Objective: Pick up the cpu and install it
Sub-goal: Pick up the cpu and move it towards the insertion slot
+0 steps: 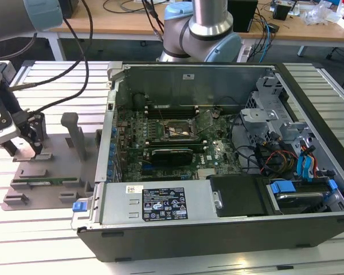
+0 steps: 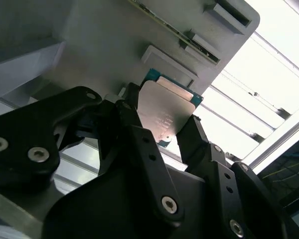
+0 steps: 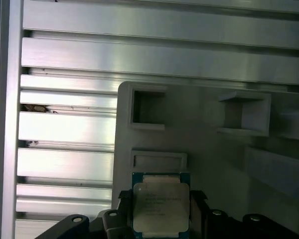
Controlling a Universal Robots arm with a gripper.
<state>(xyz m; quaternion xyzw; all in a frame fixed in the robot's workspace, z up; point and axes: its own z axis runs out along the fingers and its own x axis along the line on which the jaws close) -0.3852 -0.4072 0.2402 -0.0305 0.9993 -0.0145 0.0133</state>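
Note:
The cpu [image 3: 161, 206] is a flat square chip with a silver-grey top and a thin green border. In both wrist views it sits between the black fingers of my gripper [image 3: 161, 199], which press on two opposite edges of the cpu [image 2: 164, 112]. It hangs just over the grey holder tray [image 3: 204, 149]. In the exterior view my gripper [image 1: 26, 146] is over the tray [image 1: 51, 163] at the exterior view's left, well away from the open computer case [image 1: 218, 212]. The motherboard socket [image 1: 175, 132] lies inside the case with its frame open.
The tray carries upright posts [image 1: 74, 134] and a long slot with a green strip [image 1: 46, 180]. Slatted aluminium table [image 1: 46, 229] surrounds it. The case's raised wall [image 1: 106, 143] stands between tray and motherboard. Cables [image 1: 63, 97] trail from the arm. Drive cages [image 1: 275, 114] fill the case's right side.

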